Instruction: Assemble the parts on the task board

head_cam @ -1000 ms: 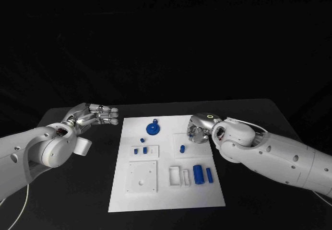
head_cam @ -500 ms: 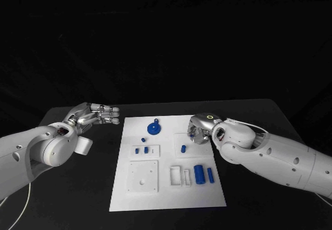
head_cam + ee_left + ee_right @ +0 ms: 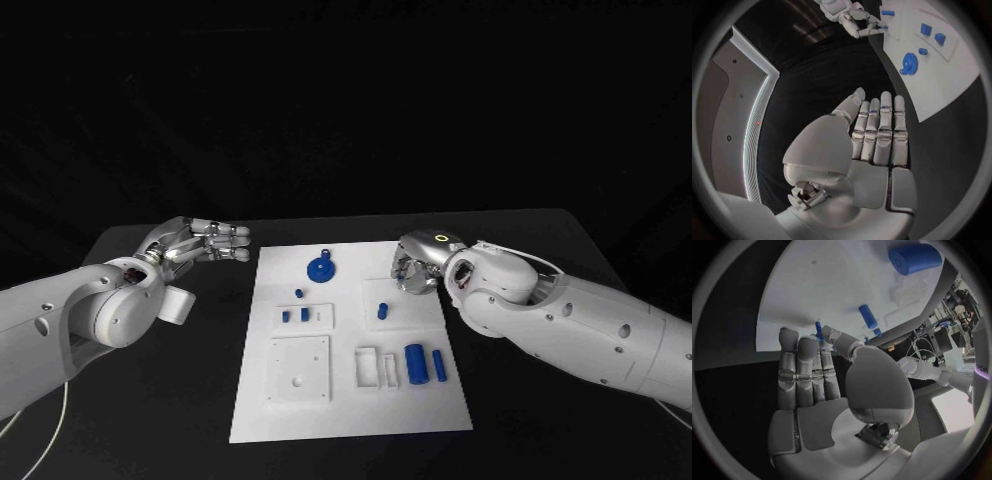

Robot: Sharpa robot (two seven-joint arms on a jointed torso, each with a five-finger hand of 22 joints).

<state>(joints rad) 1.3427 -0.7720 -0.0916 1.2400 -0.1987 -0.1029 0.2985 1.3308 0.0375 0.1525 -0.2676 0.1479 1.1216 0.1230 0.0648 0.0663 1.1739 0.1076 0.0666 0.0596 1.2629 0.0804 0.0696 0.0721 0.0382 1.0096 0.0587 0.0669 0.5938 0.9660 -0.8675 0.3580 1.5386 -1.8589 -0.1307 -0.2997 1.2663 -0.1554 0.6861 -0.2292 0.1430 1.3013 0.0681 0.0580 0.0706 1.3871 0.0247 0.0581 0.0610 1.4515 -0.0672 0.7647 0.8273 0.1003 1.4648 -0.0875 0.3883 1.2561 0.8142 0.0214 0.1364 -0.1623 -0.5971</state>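
Observation:
The white task board lies in the middle of the black table. On it are a blue gear-shaped part, several small blue pieces, a blue peg standing in a white block, and a blue cylinder. My right hand hovers over the board's far right part. Its thumb and a finger are closing on a thin blue pin. The peg and cylinder lie beyond its fingertips. My left hand hangs left of the board, fingers straight and holding nothing. The gear lies ahead of it.
A white square plate with holes and white slotted blocks sit on the board's near half. Bare black table flanks the board on both sides.
My right hand has shifted slightly farther from me and to the right over the board. The left hand has barely moved.

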